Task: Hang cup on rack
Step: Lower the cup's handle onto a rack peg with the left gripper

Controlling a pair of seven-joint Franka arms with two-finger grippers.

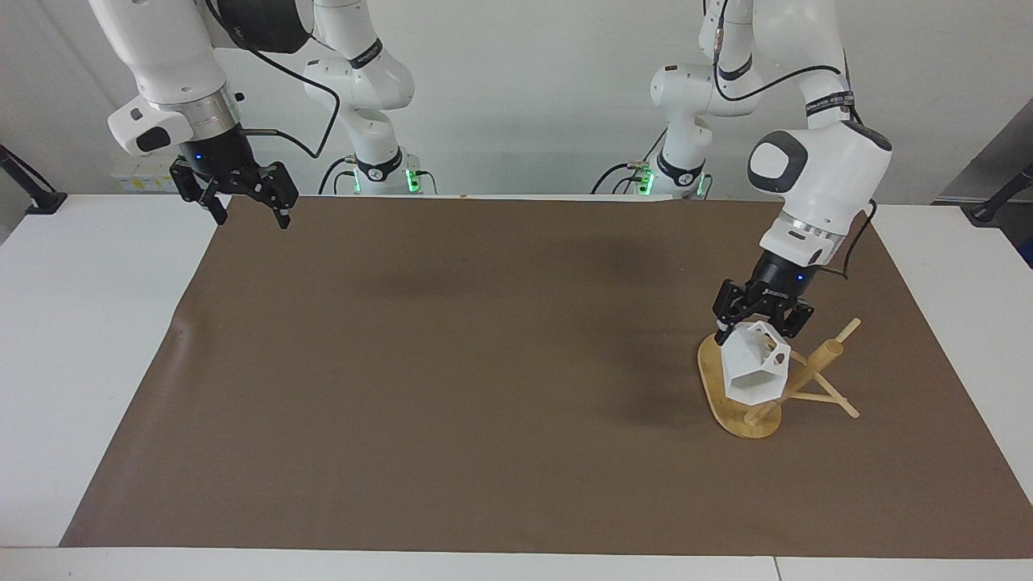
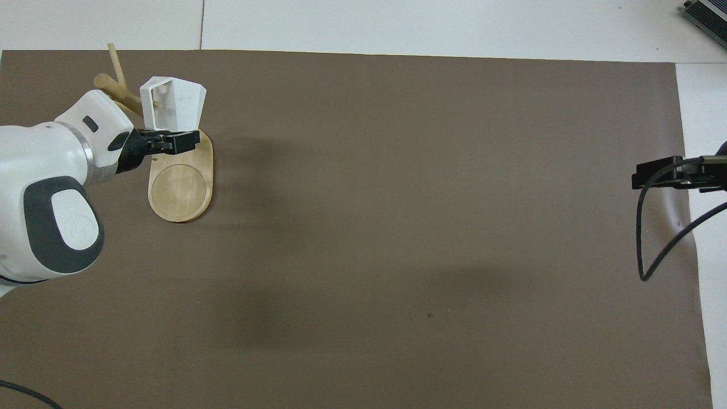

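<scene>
The bamboo rack (image 1: pixel 813 366) stands upright at the left arm's end of the table, its oval base (image 2: pixel 180 187) flat on the table and its post (image 2: pixel 111 86) rising from it. My left gripper (image 1: pixel 760 324) is shut on the top of the white faceted cup (image 1: pixel 754 368) and holds it in the air above the rack's base, at a peg. The cup (image 2: pixel 173 105) shows its open mouth in the overhead view, with the left gripper (image 2: pixel 166 142) beside it. My right gripper (image 1: pixel 244 208) hangs open and empty over the middle of the mat's edge at its own end, and shows in the overhead view (image 2: pixel 670 173).
A brown mat (image 1: pixel 484 363) covers most of the white table (image 1: pixel 81 323). A thin peg (image 1: pixel 847 329) sticks up from the rack toward the left arm's end. A grey device (image 2: pixel 707 14) sits at the table's corner farthest from the robots.
</scene>
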